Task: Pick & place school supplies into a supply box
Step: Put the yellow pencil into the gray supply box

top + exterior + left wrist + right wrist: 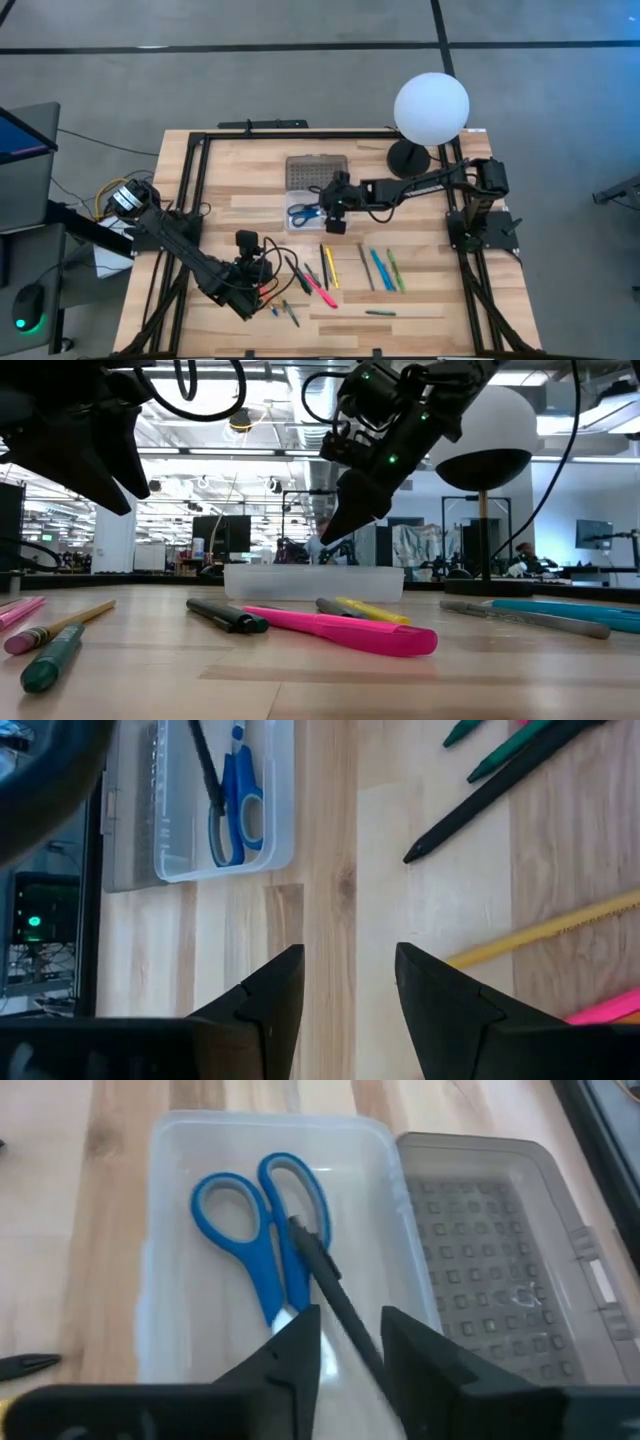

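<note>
Right gripper hangs over the open supply box, fingers parting to let go of a thin black pen between them. The pen slants down into the clear tray, its free end over the blue scissors already lying inside. The grey gridded lid is folded flat beside the tray, on the side away from the loose supplies.

Left gripper hovers low over bare wood near the front of the table, fingers parted with nothing between them. From its wrist view the box and scissors show farther off, with a black pen and a yellow pencil closer by.

Step in hand looks like the drop of the black pen into the tray. To do it well:
- Lower a little more while releasing, so the pen does not bounce off the scissor handles and over the rim.
- Line the pen up with the tray's long side; it sits slanted across it now, and the tray seems only about pen length.
- Open fully and lift straight up, so a finger does not drag the pen back out or nudge the light tray.

Remaining supplies lie in a loose row in front of the box: the pink marker, a yellow one, blue and green ones further right. Most of the task looks undone.
</note>
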